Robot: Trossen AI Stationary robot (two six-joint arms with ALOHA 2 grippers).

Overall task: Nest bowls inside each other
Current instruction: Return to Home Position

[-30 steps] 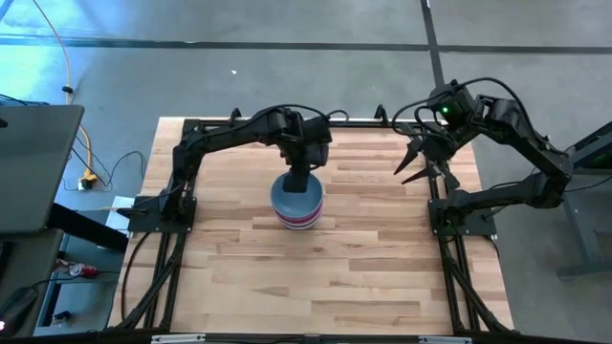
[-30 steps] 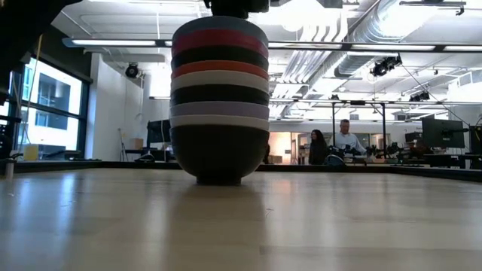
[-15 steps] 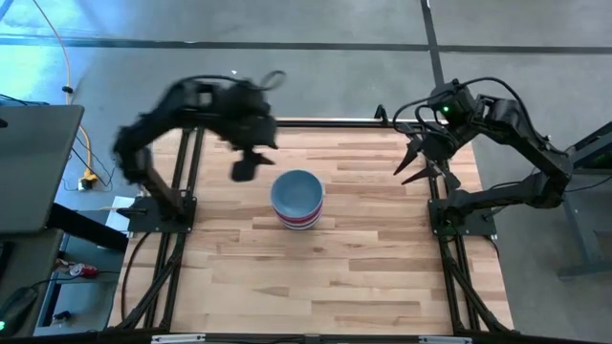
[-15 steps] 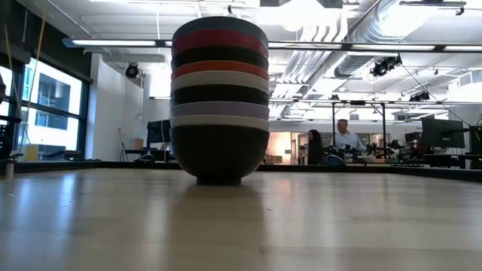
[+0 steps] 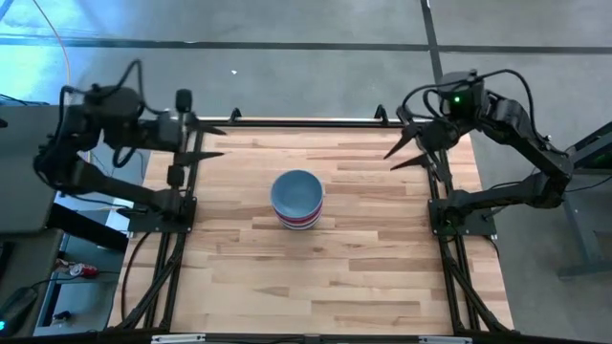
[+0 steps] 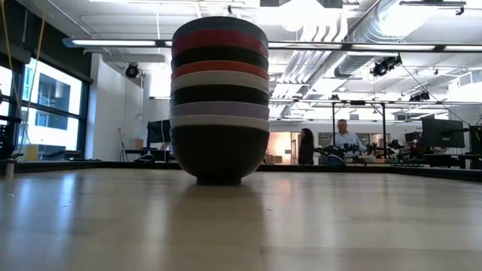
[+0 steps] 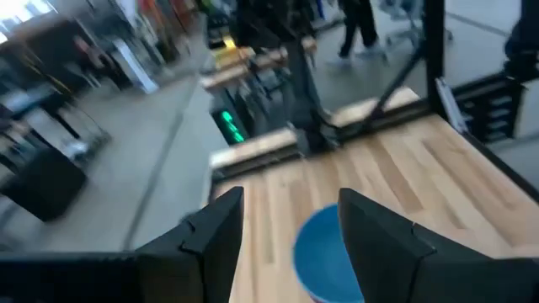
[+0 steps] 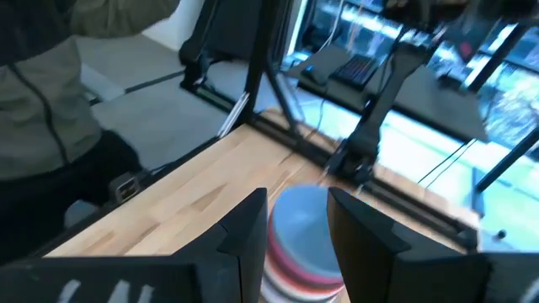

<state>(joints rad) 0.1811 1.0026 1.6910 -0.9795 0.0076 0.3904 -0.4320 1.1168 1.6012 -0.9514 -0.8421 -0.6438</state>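
Observation:
The bowls stand nested in one stack (image 5: 297,199) near the table's middle, with the light blue bowl (image 7: 324,257) on top. In the low view the stack (image 6: 219,98) shows black, red, white and lavender rims and rests on the foot of its lowest black bowl. My left gripper (image 5: 215,141) is open at the table's far left corner, well away from the stack. My right gripper (image 5: 390,161) is open near the far right edge and points at the stack. Each wrist view shows the stack (image 8: 303,240) beyond open fingers.
Black frame rails (image 5: 182,205) run along the table's left, right and far edges. Bare wood (image 5: 316,277) lies between the stack and the near edge. A person in an olive jacket (image 8: 50,109) stands at the table's near side, and people (image 6: 346,139) show far back in the room.
My left gripper has left the top of the stack, risen and swung fast toward the table's far left corner. My right gripper has shifted a little toward the far edge. The stack has stayed where it was.

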